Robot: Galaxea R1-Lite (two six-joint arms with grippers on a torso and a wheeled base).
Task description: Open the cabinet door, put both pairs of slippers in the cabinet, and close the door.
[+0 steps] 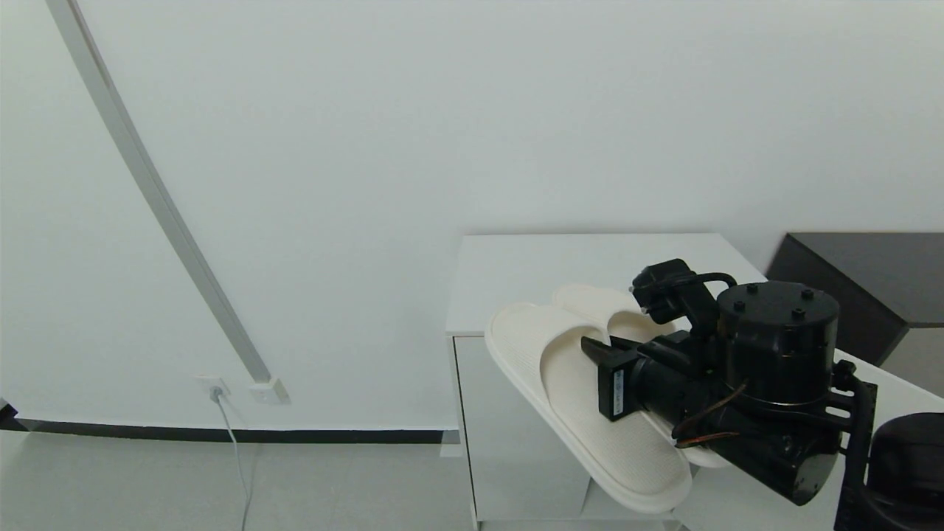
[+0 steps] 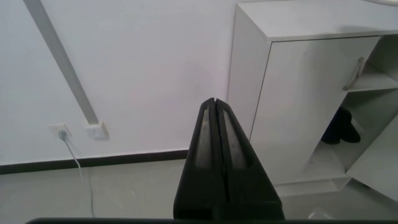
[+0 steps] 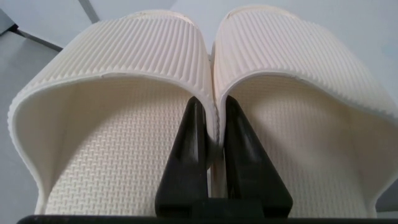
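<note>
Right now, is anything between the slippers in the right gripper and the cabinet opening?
Nothing visible. The right gripper is shut on the cream slippers in front of the cabinet, whose compartment stands open. A dark pair sits on its floor, so aim beside it or for the shelf.

slippers [image 1: 568, 383] before cabinet [image 1: 560, 265], wall socket [image 1: 212, 386] left of cabinet

Most of the cabinet [image 1: 560, 273] front lies hidden behind the slippers [image 1: 575, 387] and the right gripper [image 3: 214, 102] clamped on them, and the cabinet's base runs off the bottom edge. A dark thing [image 2: 344, 126] on the cabinet's lower shelf [image 2: 323, 167] looks like a pair of shoes.
</note>
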